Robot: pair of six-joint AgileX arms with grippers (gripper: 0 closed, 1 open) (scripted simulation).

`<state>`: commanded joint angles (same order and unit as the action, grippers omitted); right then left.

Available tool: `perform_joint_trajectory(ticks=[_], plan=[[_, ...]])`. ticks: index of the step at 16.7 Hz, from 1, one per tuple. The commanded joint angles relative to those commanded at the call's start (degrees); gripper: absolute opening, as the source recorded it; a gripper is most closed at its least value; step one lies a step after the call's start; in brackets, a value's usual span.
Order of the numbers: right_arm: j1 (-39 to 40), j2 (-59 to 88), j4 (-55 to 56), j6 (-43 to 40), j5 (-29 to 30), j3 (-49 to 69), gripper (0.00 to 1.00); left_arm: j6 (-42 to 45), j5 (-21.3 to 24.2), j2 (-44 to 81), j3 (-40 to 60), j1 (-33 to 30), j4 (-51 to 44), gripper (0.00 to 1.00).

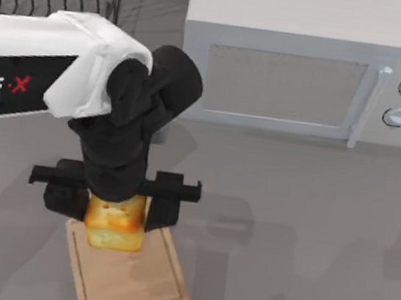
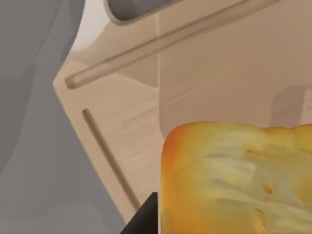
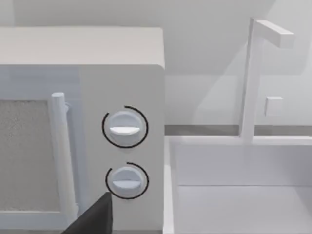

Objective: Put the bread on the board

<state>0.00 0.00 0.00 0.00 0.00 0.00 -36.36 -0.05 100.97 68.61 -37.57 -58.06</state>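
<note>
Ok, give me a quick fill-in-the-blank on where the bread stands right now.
1. The left tool is shut on the ____.
2. The bread is over the ____, at the end nearer the microwave.
3. The microwave has ____ round knobs.
4. The board lies toward the table's ____ side.

Missing words: bread; board; two; left

Top cam looks down; left wrist close on board (image 2: 122,126); right faces microwave (image 3: 122,97).
</note>
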Motion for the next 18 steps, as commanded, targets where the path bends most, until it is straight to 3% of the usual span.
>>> perform_joint_trajectory(ticks=[6,10,18], plan=[[0.00,0.00,0.00,0.00,0.00,0.00,1.00,0.02,0.01,2.79,-5.25,-0.13,8.88,0.00],[0.00,0.00,0.00,0.00,0.00,0.00,1.00,-0.01,0.00,3.10,-5.66,-0.16,9.30,0.00],[0.00,0.00,0.00,0.00,0.00,0.00,1.00,-0.01,0.00,3.10,-5.66,-0.16,9.30,0.60]])
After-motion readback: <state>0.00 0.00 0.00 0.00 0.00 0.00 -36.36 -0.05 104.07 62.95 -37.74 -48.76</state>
